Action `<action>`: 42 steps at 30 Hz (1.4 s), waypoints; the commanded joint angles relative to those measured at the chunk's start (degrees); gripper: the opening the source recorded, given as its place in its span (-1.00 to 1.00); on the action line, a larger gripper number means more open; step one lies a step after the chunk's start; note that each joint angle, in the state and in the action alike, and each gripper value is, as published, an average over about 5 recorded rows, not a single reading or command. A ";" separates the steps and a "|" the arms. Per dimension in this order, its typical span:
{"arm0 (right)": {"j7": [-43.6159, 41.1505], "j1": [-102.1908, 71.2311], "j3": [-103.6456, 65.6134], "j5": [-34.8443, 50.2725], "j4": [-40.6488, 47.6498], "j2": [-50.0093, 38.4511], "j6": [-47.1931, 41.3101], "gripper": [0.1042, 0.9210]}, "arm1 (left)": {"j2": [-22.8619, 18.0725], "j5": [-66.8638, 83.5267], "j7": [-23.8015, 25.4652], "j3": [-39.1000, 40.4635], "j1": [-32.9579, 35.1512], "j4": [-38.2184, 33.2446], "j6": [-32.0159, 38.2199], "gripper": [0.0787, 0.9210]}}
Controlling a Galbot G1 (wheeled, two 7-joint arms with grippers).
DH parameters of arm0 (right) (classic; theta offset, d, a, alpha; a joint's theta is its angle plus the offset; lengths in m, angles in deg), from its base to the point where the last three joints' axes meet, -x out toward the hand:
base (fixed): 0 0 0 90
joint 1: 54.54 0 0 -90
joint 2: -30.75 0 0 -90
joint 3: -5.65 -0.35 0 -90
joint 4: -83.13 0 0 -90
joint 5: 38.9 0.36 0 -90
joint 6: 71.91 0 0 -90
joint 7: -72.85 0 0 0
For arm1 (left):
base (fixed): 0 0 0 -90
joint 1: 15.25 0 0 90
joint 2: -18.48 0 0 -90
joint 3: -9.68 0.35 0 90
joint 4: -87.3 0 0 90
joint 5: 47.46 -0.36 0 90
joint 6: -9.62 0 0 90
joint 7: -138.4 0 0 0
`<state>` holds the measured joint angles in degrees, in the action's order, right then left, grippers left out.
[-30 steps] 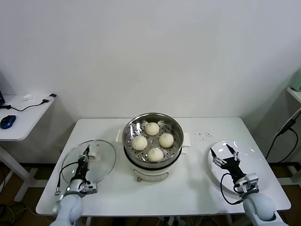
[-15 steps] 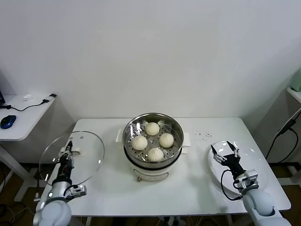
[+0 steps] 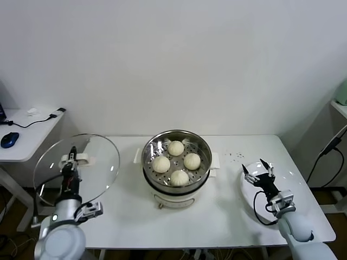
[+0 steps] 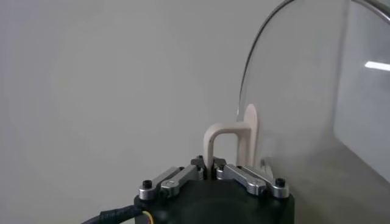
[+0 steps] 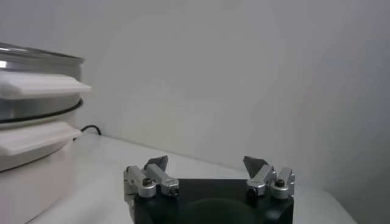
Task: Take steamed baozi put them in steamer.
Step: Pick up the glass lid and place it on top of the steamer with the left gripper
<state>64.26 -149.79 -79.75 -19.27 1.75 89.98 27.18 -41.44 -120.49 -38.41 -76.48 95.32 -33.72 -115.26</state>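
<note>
While the steamer (image 3: 176, 162) sits at the middle of the white worktop (image 3: 227, 208), its steel pot open on top, all four baozi (image 3: 175, 161) lie inside on the perforated floor: one at the far side, one toward the near rim, one on each side between. The pot rests on its cream-white base (the base's side tabs show in the right wrist view, pot (image 5: 33, 109) at that frame's edge).

Left of the steamer, off the worktop's left edge, the left hand (image 3: 69, 165) holds a round glass lid (image 3: 76, 168) raised and roughly level, clear of the surface. In the left wrist view the fingers (image 4: 177, 180) are closed narrow around the lid's cream handle (image 4: 228, 143), the glass (image 4: 304, 109) beside it.

Right of the steamer, well apart from it, the right hand (image 3: 258, 174) hovers over a flat white plate (image 3: 293, 184) near the worktop's right end. Its fingers (image 5: 155, 173) stand wide apart, gripping nothing.

Farther left of the steamer, a separate side table (image 3: 24, 138) carries a blue mouse (image 3: 8, 139) and a cable.
</note>
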 commanded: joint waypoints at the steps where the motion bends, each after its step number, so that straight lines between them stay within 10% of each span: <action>1: 0.24 2.60 0.81 -0.99 2.15 0.06 0.05 0.76 | -3.24 -13.75 24.42 18.08 -20.07 -4.59 -10.12 -0.83; 19: 0.04 1.82 -2.07 -0.89 2.69 -0.01 0.68 0.76 | -29.49 -26.80 25.20 33.64 -30.61 13.84 -10.12 -0.83; 42: -0.82 0.75 -4.20 -0.77 3.00 0.39 1.32 0.76 | -33.02 -22.58 12.80 33.56 -30.30 28.56 -10.12 -0.83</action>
<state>63.54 -149.02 -83.59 -20.05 4.55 90.29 28.42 -72.25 -144.58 -19.99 -43.38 65.94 -11.77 -122.58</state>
